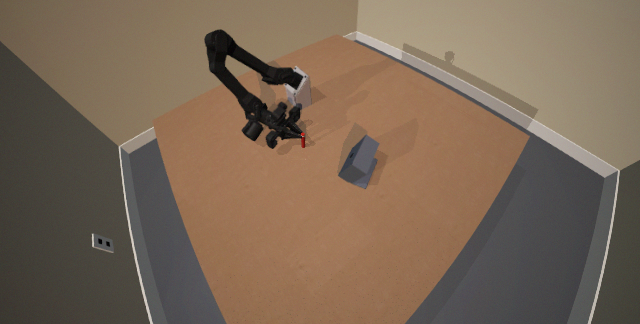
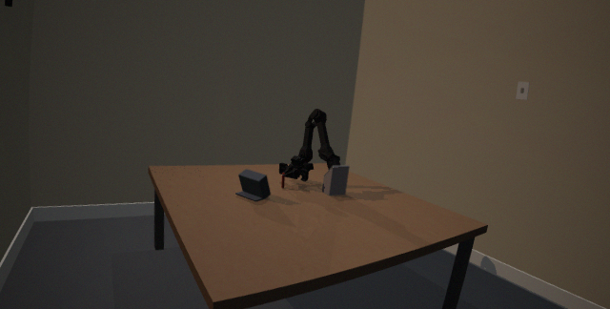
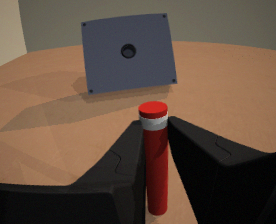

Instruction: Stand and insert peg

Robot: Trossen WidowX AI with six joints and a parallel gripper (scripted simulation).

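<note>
The red peg (image 1: 303,142) (image 2: 283,181) (image 3: 157,170) is upright, its white-banded end up and its plain end down. Its lower end is at or close to the table top; a small gap cannot be ruled out. My gripper (image 1: 302,136) (image 2: 283,174) (image 3: 153,126) is shut on the peg near the white band, with a finger on each side. The sloped panel (image 1: 359,159) (image 2: 254,184) (image 3: 106,65) stands apart from the peg, farther out from the robot. Its face shows one dark round hole (image 3: 128,51), empty, in the wrist view.
The wooden table (image 1: 310,224) (image 2: 305,242) carries everything. The light robot base block (image 1: 299,95) (image 2: 339,181) stands behind the gripper. The panel has a flat foot (image 2: 249,195) on the side away from the peg. Walls stand beyond the table edges.
</note>
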